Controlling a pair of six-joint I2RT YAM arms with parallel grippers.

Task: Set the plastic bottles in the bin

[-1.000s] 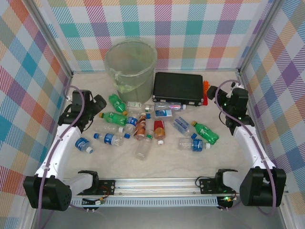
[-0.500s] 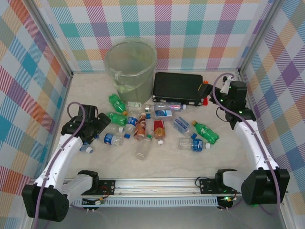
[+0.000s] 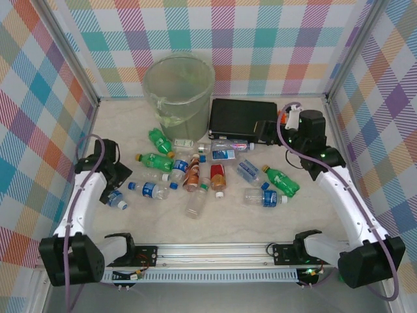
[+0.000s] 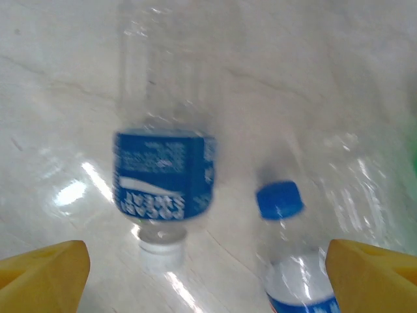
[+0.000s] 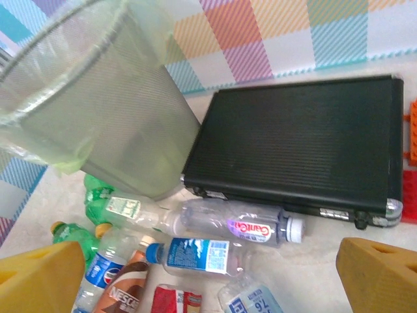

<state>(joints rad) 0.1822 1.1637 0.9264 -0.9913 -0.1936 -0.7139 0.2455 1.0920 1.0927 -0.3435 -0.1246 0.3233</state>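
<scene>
A pale marbled surface [image 3: 163,225] sits inside walls of pastel plaid cloth [image 3: 260,45], with an aluminium rail [image 3: 215,251] along its near edge. The plastic bottles [image 3: 217,176] lie scattered on it between the arms, in front of the bin [image 3: 178,91], which stands at the back just beside a flat black case [image 3: 242,119].

In the right wrist view one blue label reads Pepsi on the Pepsi bottle [image 5: 103,272]. A brown label reads Nescafé on the Nescafé bottle [image 5: 124,293].

A clear liner bag [image 5: 39,140] folds over the bin's rim; what lies inside cannot be told.

The left pincer [image 4: 208,270], fingers wide apart, hangs over a blue-labelled clear bottle [image 4: 163,176] whose print reads Pocari Sweat. The right pincer [image 5: 208,277], also spread and holding nothing, hovers near the case.
</scene>
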